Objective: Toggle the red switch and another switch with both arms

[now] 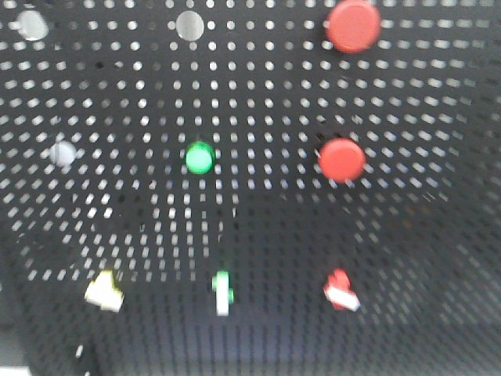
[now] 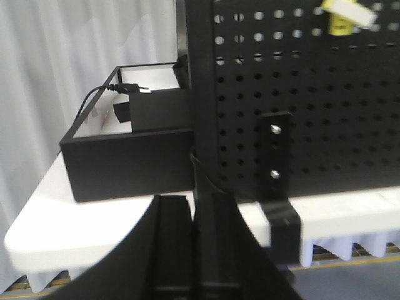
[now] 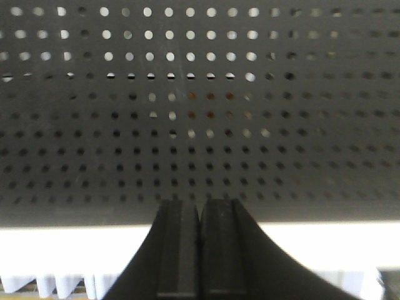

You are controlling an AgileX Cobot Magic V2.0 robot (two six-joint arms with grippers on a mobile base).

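across the front-facing view a black pegboard fills the blurred picture, with controls set in three rows. in the bottom row the red switch sits at the right, its white lever tip angled down and to the right. the pale-yellow switch sits at the left of the same row, and a slim green-and-white toggle stands between them. straight above the red switch is a large round red button in the middle row, with a second red button in the top row. a round green button is at the centre, and empty round holes take the remaining places.

from the left wrist, the left gripper rises from the bottom edge with its dark fingers pressed together and grasping nothing. it lines up with the black upright post at the pegboard's edge. the pale-yellow switch shows at the top right, well apart from the fingertips. a black bracket is bolted low on the board. a black box with a cable stands on the white table left of the post.

from the right wrist, the right gripper is likewise clenched on nothing, facing the lower part of the perforated board above the table's white edge.
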